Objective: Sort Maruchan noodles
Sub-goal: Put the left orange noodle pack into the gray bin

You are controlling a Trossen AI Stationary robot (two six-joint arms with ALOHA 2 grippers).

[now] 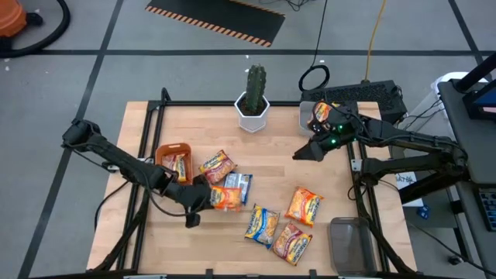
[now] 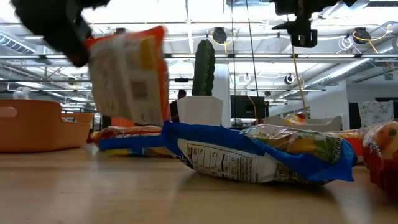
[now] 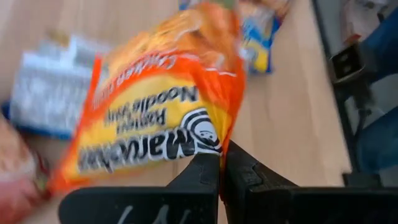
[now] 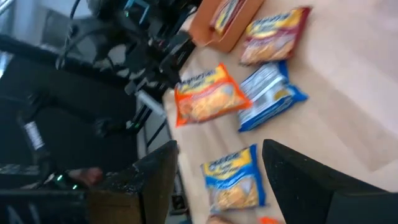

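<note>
Orange noodle packet (image 3: 161,118) pinched, apparently lifted, by left gripper (image 3: 221,163); right gripper (image 4: 217,168) spread, idle.

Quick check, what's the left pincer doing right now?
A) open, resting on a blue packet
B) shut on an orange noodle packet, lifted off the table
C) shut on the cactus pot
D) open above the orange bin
B: the left pincer is clamped on the edge of the orange noodle packet, which the low view shows hanging clear of the table.
</note>
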